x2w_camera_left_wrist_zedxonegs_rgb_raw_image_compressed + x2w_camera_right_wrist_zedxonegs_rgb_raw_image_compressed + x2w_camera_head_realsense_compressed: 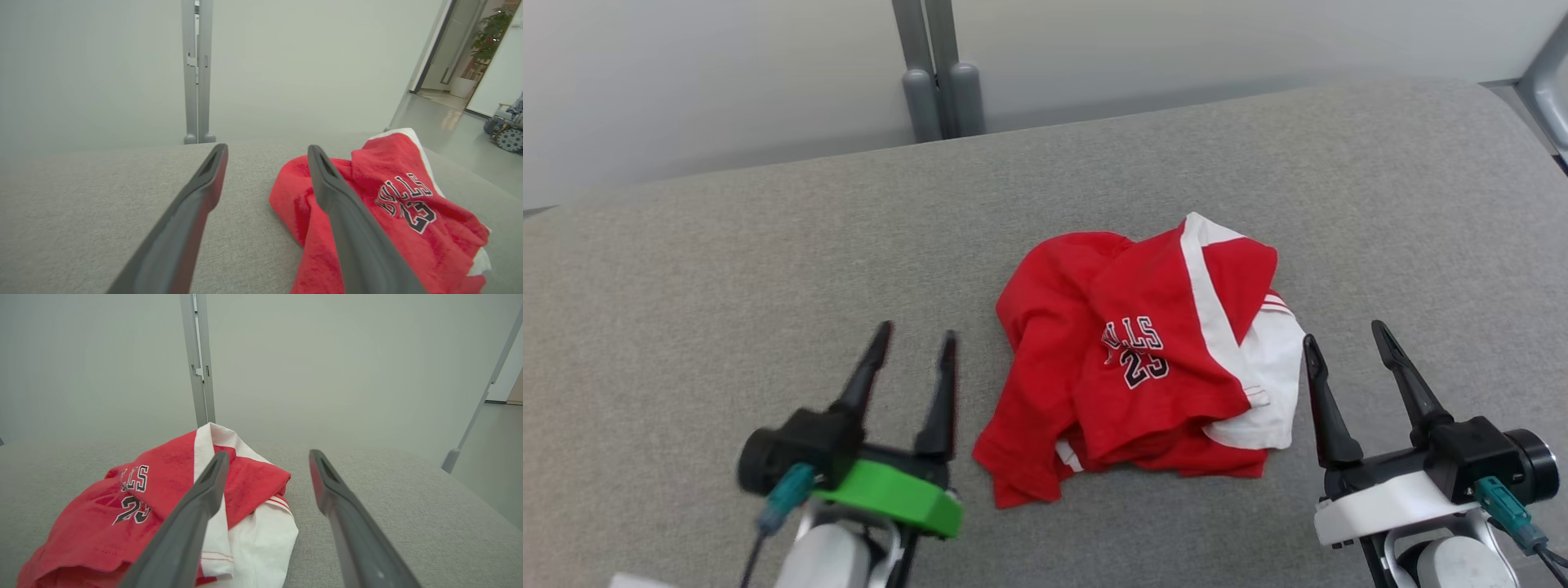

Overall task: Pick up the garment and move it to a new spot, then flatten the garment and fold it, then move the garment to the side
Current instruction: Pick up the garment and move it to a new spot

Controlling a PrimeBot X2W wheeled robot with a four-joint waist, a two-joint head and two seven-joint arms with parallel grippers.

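— Which step are you on?

— The first, by my reckoning: the pick-up is not yet done. From my head, the Bulls shirt (1127,359), red with white panels, lies crumpled in a heap on the grey desk (686,286), and nothing holds it. My left gripper (915,331) hovers just beside its left edge and my right gripper (1343,331) just beside its white right edge. The heap sits between the two.

— And the jaws?

— Released on both sides, spread apart and empty. Along my left wrist, the left gripper (266,148) points over bare desk, and the Bulls shirt (392,212) bulges to the right, partly behind my right-hand finger. Along my right wrist it is mirrored: the right gripper (268,453) aims past the heap, and the Bulls shirt (122,514) lies to the left, its white fold behind the left-hand finger.

— So what does the next move call for?

— I judge my left arm must swing inward and dip, so the jaws straddle a raised fold before clenching. The cloth is limp and layered, so a shallow pinch may catch one layer only.
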